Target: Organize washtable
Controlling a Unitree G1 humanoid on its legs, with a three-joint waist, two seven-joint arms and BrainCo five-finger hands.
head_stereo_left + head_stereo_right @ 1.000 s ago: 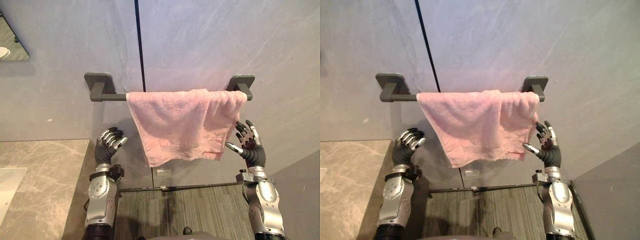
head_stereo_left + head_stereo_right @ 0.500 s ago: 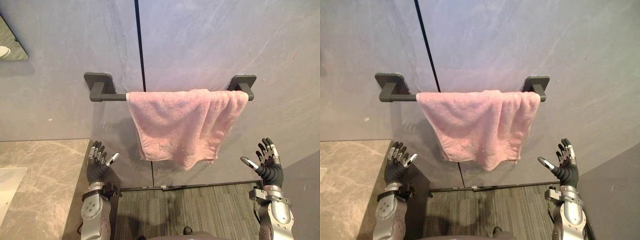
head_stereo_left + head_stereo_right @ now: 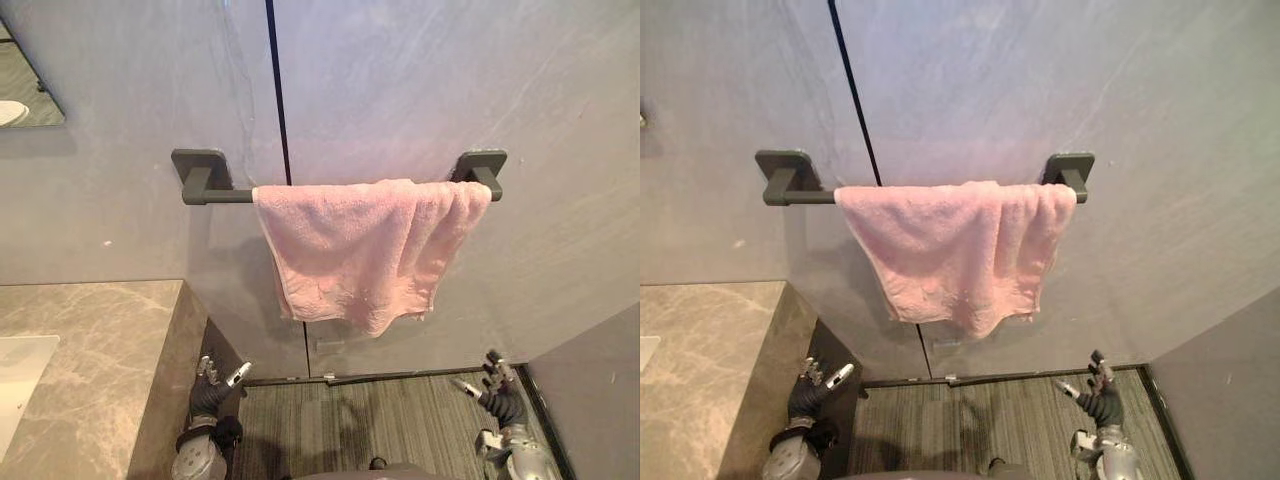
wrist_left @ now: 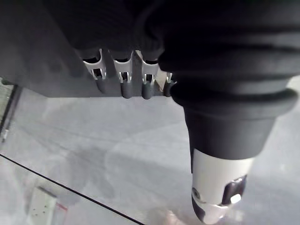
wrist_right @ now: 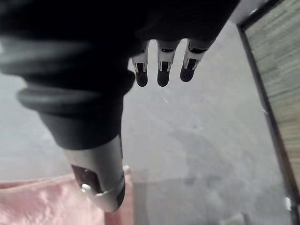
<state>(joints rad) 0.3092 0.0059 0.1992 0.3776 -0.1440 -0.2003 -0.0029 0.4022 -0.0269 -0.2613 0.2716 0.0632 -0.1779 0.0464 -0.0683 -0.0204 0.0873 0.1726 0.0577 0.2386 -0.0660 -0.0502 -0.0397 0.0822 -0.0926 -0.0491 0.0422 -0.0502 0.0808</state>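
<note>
Pink towel [image 3: 365,250] on the dark towel bar [image 3: 215,194], with both hands lowered. We are viewing the towel as it is hanging over the bar on the grey wall [image 3: 420,80]. It is covering the bar from just right of the left bracket to the right bracket. Its lower edge is dipping to a rumpled point right of centre. A second ago the right hand [image 3: 497,393] was at the towel's right border and the hem was lying straighter; now the cloth is hanging free.

We are finding both hands well below the towel, touching nothing. The left hand [image 3: 213,385] is sitting beside the right side of the marble countertop [image 3: 90,340]. The right hand is sitting over the striped floor [image 3: 380,420]. Each is showing loosely spread fingers with the thumb held apart, and neither is holding anything (the right wrist view is catching a corner of the towel [image 5: 42,201] past the thumb). A second ago both hands were raised to hem level.
</note>
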